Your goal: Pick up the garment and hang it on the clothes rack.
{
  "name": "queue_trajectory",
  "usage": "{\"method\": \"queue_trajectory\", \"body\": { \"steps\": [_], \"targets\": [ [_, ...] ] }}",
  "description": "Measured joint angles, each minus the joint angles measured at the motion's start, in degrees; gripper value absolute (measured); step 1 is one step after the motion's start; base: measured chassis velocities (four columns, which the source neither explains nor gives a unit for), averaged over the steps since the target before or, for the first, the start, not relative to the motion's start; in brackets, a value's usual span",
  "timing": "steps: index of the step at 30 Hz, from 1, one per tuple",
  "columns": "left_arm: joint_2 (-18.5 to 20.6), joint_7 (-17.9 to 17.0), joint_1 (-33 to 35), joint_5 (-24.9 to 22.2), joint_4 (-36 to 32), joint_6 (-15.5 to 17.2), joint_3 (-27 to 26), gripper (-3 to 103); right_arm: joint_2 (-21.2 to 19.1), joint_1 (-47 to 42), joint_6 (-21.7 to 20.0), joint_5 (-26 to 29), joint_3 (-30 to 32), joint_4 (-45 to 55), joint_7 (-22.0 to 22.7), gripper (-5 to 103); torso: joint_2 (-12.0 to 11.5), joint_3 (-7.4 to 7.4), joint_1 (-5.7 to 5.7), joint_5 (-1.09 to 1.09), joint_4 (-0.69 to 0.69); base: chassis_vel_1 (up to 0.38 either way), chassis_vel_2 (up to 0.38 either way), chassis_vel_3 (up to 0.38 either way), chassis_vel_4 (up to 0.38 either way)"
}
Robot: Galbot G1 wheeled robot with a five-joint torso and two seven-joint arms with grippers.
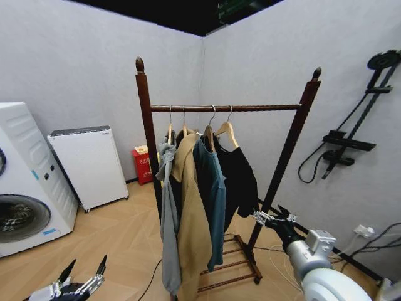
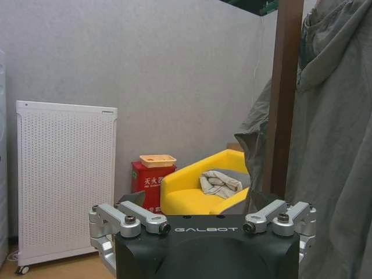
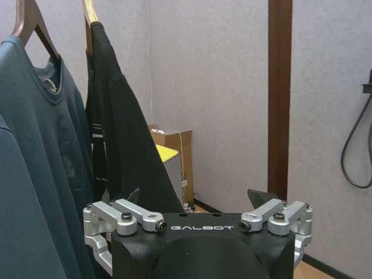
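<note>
Item: the garment hung by its hanger on the clothes rack bar, rightmost in the row, so you had it placed. Your right gripper stood spread and empty just beside its hem; left gripper waited low, fingers apart.

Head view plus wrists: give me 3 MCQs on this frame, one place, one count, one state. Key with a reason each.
1. The garment hangs where among the clothes on the clothes rack?
A. nearest the rack's left post
B. in the middle
C. nearest the right gripper

2. How many hangers are on the bar?
A. two
B. four
C. six

3. The right gripper is:
A. open, holding nothing
B. shut on the garment
C. shut on the bar

Key: C, it is the last item on the robot's right; B, four hooks over the bar; A, fingers spread beside the shirt.
</note>
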Motion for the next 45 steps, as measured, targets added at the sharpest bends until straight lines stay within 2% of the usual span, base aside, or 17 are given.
{"method": "queue_trajectory", "body": {
  "steps": [15,18,19,25,45],
  "targets": [
    [0.00,-0.01,0.00,0.00,0.00,0.00,0.00,100,-0.43,0.06,-0.18,-0.16,0.48,-0.11,0.36,100,0.00,0.01,0.00,0.02,-0.02,-0.007,-0.142,-0.145,-0.015],
    [0.00,-0.01,0.00,0.00,0.00,0.00,0.00,100,-0.56,0.10,-0.17,-0.14,0.48,-0.11,0.32,100,0.00,0.00,0.00,-0.04,0.00,0.005,-0.239,-0.230,-0.002],
    [0.00,0.00,0.00,0.00,0.00,0.00,0.00,100,-0.62,0.22,-0.15,-0.12,0.47,-0.12,0.30,100,0.00,0.01,0.00,0.03,-0.01,0.018,-0.260,-0.271,0.007],
    [0.00,0.00,0.00,0.00,0.00,0.00,0.00,100,-0.44,0.74,-0.12,-0.16,-0.50,-0.14,0.27,100,0.00,0.00,-0.01,-0.02,-0.01,0.017,-0.268,-0.253,0.010],
    [-0.01,0.00,0.00,0.00,0.00,0.00,0.00,100,0.82,0.07,0.20,-2.20,-2.74,-0.17,-0.06,100,0.00,0.00,-0.01,0.01,-0.01,0.006,-0.253,-0.248,-0.002]
  ]
}}
